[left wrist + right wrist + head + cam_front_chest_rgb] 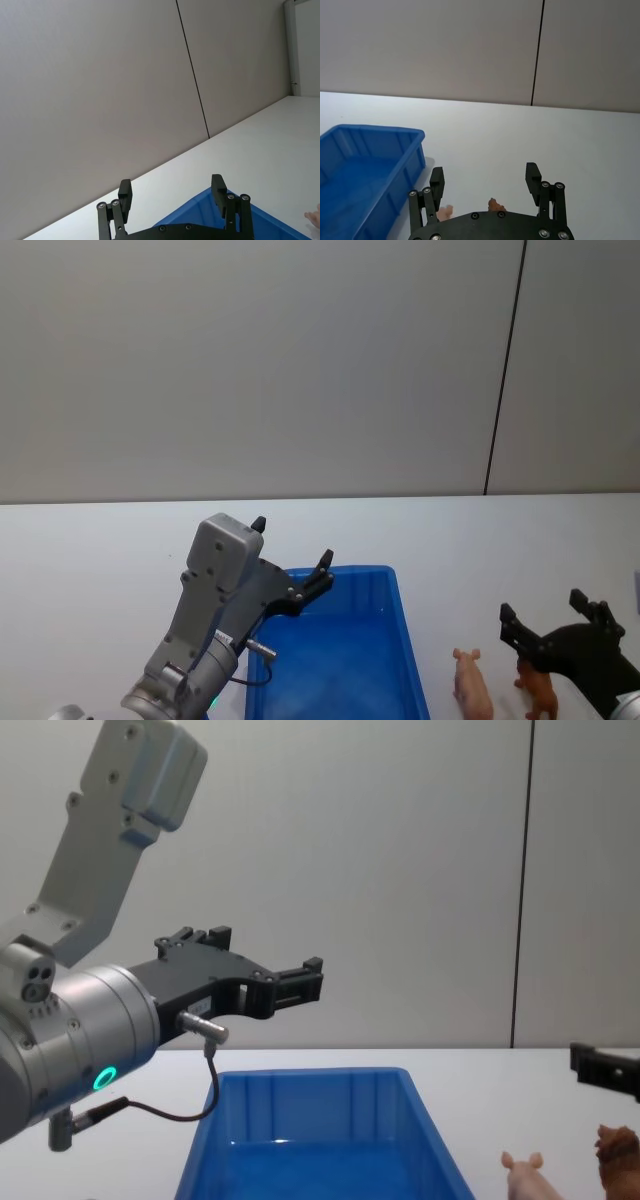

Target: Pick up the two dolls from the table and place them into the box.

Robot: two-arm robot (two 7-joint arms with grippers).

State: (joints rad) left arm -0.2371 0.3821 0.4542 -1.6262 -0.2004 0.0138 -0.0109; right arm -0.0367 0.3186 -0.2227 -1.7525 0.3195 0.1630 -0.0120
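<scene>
The blue box (408,638) sits on the white tabletop (450,540) at the near centre of the scene, its long side running from near to far. Both dolls stand on the tabletop to the right of the box, outside it. The pink pig (470,681) is the closer of the two to the box, near its right wall but apart from it. The brown lion (539,692) stands just right of the pig, with a small gap between them.

The left gripper (292,542) hangs above the far left corner of the box, pointing toward the far right. Its fingers (125,193) are spread wide with nothing between them, and the left wrist view shows a corner of the box in the gap below them. In the chest view this gripper is clearly raised above the box rim and touches nothing.

The right gripper (543,606) is at the near right of the scene, over the lion. Its fingers (532,176) are released and hold nothing. The chest view shows one of its fingers above the lion, clear of it. In the right wrist view the tops of the pig and the lion peek out just past the gripper's body, between the two fingers, with the box off to the left.
</scene>
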